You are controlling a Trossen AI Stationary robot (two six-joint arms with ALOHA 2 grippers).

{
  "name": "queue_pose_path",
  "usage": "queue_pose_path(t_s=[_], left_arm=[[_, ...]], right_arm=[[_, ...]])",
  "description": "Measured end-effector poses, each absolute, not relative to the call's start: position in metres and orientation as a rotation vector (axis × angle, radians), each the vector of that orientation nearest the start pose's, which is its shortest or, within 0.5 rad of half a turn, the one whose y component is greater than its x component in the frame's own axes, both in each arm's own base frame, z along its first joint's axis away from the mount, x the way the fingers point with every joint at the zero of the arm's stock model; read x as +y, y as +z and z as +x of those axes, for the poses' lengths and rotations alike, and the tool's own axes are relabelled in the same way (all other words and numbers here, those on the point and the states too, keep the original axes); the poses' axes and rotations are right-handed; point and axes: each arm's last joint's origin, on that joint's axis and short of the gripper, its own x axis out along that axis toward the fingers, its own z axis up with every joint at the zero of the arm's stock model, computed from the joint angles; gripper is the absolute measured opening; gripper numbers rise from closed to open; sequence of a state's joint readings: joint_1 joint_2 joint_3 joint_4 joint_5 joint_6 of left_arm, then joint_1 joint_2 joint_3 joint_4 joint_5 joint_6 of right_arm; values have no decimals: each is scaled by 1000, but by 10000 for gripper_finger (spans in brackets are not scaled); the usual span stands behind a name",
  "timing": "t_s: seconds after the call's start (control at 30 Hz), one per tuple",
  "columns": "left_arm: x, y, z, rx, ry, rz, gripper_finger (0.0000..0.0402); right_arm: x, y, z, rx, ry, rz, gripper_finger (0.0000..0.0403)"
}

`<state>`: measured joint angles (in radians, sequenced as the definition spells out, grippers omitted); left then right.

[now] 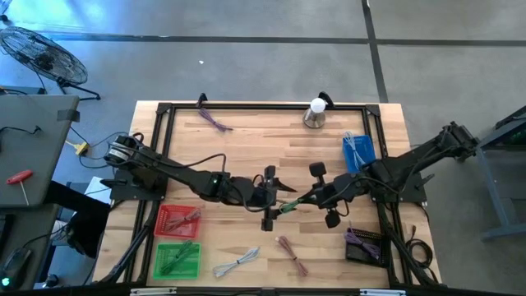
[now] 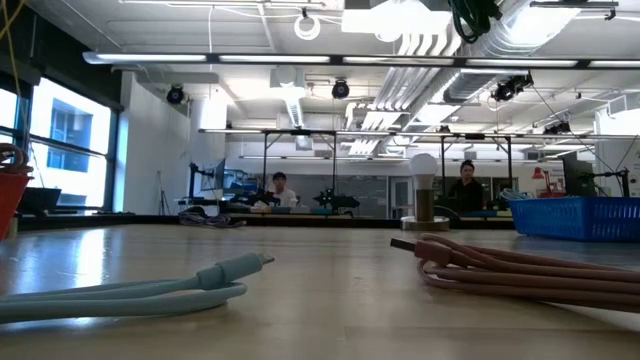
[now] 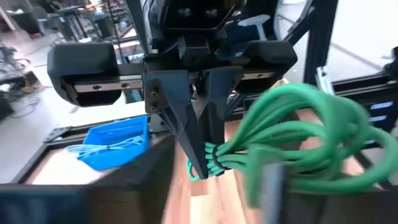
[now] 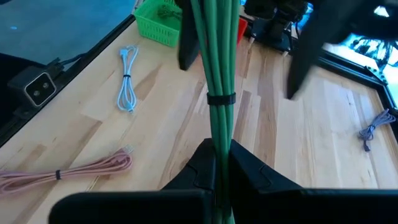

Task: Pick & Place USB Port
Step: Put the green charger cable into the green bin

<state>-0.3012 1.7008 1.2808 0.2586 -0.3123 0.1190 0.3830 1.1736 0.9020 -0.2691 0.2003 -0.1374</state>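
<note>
Mid-worktop, both arms meeting over a bundled green cable held up off the wood. Right hand clamped tight on that green cable, fingers pressed together around the strands just below a dark tie band, as seen in the right wrist view. Left hand facing it from the other side, close against the cable's far end; fingers blurred at the bottom of its own wrist view, so cannot tell how far apart. In that left wrist view, the right hand pinching the looped green cable at its tie.

Around them on the worktop:
- red basket and green basket near the left front corner, each with cables inside
- pale blue cable lying beside the green basket
- pink cable just right of it
- blue basket toward the right rear
- purple cable at the rear left
- light bulb on a base at the rear centre
- dark basket with purple cables at the right front
</note>
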Motion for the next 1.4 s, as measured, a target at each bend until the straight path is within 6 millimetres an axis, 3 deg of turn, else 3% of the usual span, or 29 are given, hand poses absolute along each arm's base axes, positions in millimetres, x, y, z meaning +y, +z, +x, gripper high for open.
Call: queue_pose_path(t_s=[0.13, 0.2, 0.37, 0.57, 0.77, 0.87, 1.1, 1.27, 1.4], left_arm=[[-108, 302, 381, 182, 28, 204, 59], [-108, 302, 381, 189, 48, 215, 24], [-106, 300, 379, 221, 107, 233, 15], [-108, 298, 378, 243, 132, 243, 15], [-116, 292, 366, 350, 288, 318, 15], [-127, 296, 347, 465, 351, 345, 15], [-162, 335, 301, 668, 426, 175, 15], [-182, 345, 268, 795, 418, -45, 15], [-194, 340, 243, 966, 453, -222, 14]], right_arm=[[86, 289, 237, 513, 204, -280, 11], [86, 289, 237, 516, 205, -281, 10], [86, 289, 237, 512, 195, -280, 21], [93, 293, 235, 472, 187, -267, 97], [100, 308, 226, 370, 200, -253, 165], [103, 315, 218, 337, 215, -247, 180], [103, 322, 209, 314, 215, -228, 185], [102, 322, 209, 317, 189, -225, 185], [101, 322, 209, 316, 171, -227, 184]])
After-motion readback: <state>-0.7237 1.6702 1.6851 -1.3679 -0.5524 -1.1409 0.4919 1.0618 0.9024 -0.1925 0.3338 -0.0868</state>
